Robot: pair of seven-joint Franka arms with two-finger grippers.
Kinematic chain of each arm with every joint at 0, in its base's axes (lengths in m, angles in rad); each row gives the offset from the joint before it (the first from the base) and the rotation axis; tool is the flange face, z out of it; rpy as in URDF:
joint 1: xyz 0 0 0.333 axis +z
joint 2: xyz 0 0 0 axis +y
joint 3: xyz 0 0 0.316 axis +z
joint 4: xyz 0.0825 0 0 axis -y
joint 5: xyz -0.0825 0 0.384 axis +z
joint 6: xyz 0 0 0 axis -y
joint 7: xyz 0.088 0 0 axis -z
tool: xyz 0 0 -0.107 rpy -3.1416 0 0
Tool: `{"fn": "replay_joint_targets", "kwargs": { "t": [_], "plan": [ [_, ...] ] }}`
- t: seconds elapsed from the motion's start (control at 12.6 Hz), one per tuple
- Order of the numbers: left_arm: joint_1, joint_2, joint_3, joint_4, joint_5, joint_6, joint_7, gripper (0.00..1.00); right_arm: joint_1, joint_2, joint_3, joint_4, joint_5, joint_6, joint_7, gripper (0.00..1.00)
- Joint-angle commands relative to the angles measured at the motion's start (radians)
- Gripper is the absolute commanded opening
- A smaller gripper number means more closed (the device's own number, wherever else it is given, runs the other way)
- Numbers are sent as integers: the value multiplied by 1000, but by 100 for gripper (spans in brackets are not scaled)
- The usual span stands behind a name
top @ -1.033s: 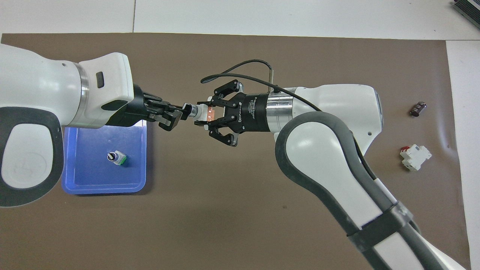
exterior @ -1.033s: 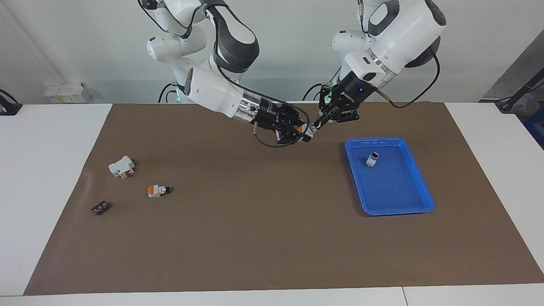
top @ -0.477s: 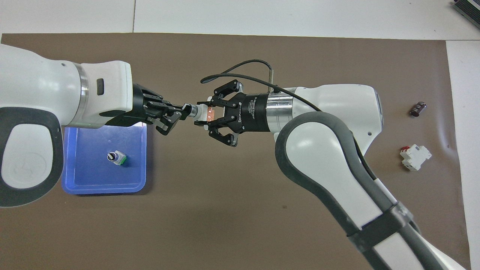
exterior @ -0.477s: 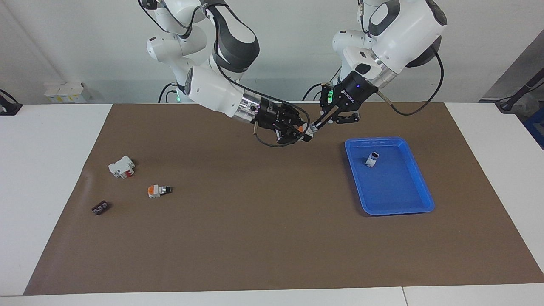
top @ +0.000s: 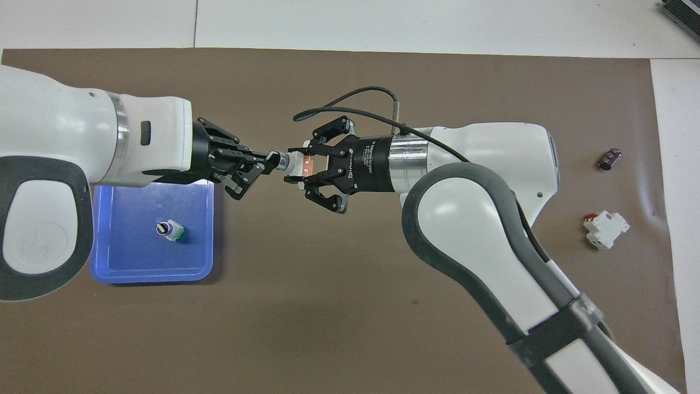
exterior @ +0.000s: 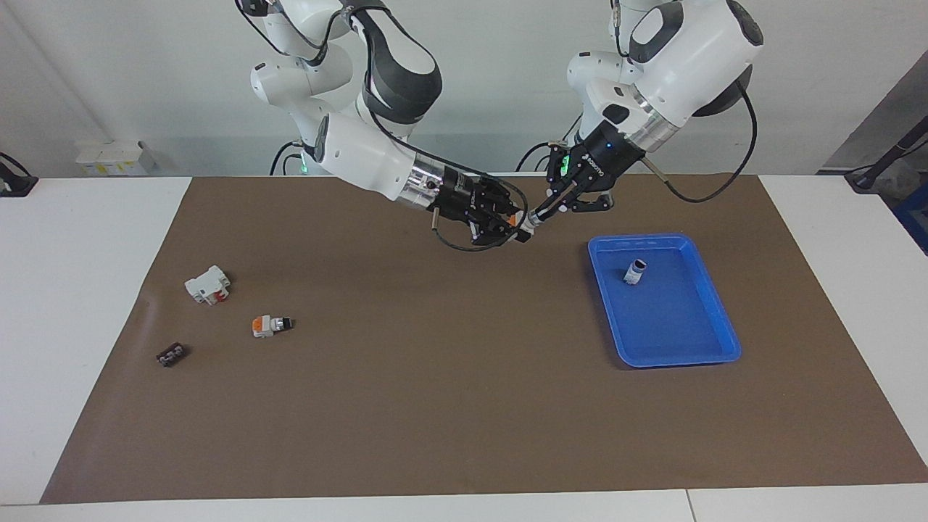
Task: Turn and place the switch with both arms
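The small switch (top: 298, 166), white-bodied with an orange end and a black-and-silver tip, is held in the air between the two grippers, over the bare brown mat (exterior: 449, 377) that covers the white counter (exterior: 80, 304), near the blue tray's end farther from the robots. The right gripper (top: 302, 167), black with splayed outer links, on the white jointed arm that enters from the right arm's end, is clamped on the white-and-orange body of the switch. The left gripper (top: 271, 160), black and two-fingered, on the white arm that enters from the left arm's end, is clamped on the tip of the same switch, so both grippers meet end to end along one line. In the facing view the switch (exterior: 523, 228) hangs above the mat without touching it. The shallow rectangular blue plastic tray (exterior: 718, 319) lies on the mat toward the left arm's end and holds one small cylindrical part (exterior: 635, 272) with a white body, a dark top and a green base. Toward the right arm's end, three items rest on the mat: a larger white block with a red mark (exterior: 207, 284), a second look-alike switch (exterior: 271, 325) with an orange end, lying on its side, and a small flat black piece (exterior: 171, 354) that lies farthest from the robots of the three.
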Motion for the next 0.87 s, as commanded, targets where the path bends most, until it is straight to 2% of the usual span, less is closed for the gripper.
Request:
{"fn": "replay_joint_targets", "kwargs": {
  "t": [0.0, 0.32, 0.79],
  "plan": [
    [-3, -22, 12, -36, 11, 40, 150, 0, -8, -18, 1, -13, 7, -9, 8, 0],
    [0, -22, 13, -33, 12, 30, 266, 0, -8, -18, 1, -14, 7, -7, 12, 0],
    [0, -27, 17, -32, 21, 17, 281, 0, -8, -18, 1, -14, 7, -9, 12, 0]
  ]
}}
